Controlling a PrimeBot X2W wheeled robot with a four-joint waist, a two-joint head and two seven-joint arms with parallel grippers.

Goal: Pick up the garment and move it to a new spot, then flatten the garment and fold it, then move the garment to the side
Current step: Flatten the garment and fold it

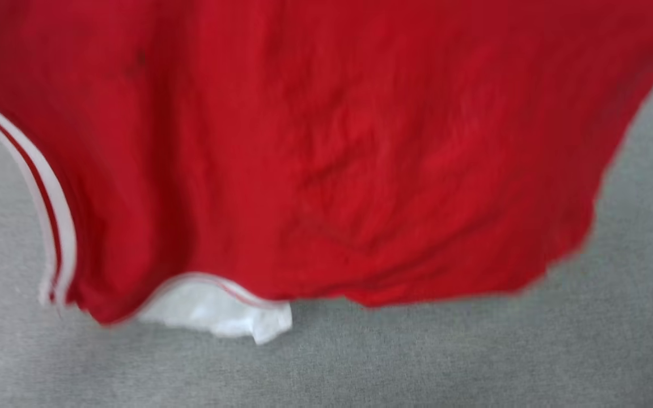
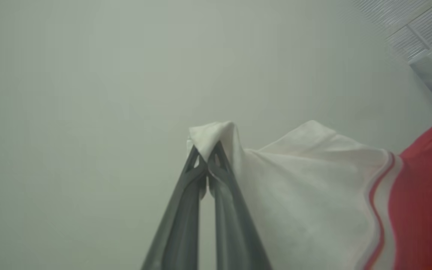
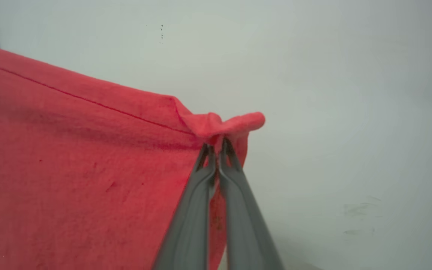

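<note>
Left end effector (image 2: 206, 157), right end effector (image 3: 216, 148) pinch garment (image 1: 326, 141) edges (grey surface (image 1: 474, 362) below).

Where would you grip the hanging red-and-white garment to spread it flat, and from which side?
At two far-apart edges: the left gripper pinches the white sleeve tip, the right gripper a red seamed corner of the garment. Each comes in from its outer end, so the cloth hangs spread between them.
</note>
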